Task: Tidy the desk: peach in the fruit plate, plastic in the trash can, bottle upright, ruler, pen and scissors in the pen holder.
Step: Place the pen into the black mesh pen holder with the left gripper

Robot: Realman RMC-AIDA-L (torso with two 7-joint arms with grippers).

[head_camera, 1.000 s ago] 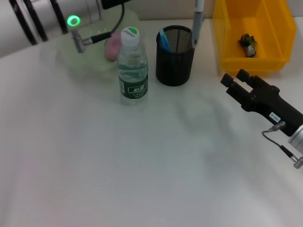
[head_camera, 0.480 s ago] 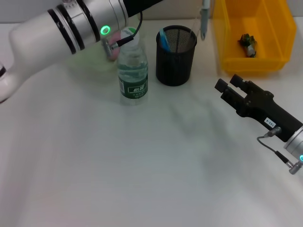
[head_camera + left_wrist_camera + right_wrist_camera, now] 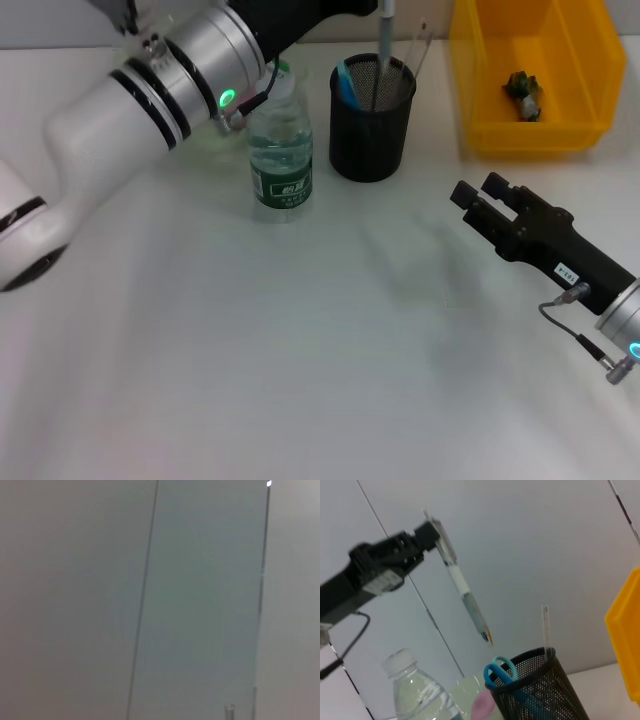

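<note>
My left gripper (image 3: 434, 531) is shut on the top end of the pen (image 3: 465, 594), which hangs tip down just above the black mesh pen holder (image 3: 370, 125). In the head view the pen (image 3: 385, 28) shows over the holder's mouth. Blue-handled scissors (image 3: 346, 82) and the clear ruler (image 3: 420, 45) stand in the holder. The bottle (image 3: 280, 150) stands upright beside it. The pink peach (image 3: 481, 705) lies on the pale green fruit plate (image 3: 457, 690). Crumpled plastic (image 3: 522, 92) lies in the yellow trash can (image 3: 480, 80). My right gripper (image 3: 478, 197) hovers open at the right, holding nothing.
My left arm (image 3: 150, 90) crosses the back left of the white desk (image 3: 300, 350), covering the plate in the head view. The left wrist view shows only a pale wall.
The left arm has swung the pen leftward from near the trash can to over the pen holder's mouth. The right gripper has drifted slightly left and nearer.
</note>
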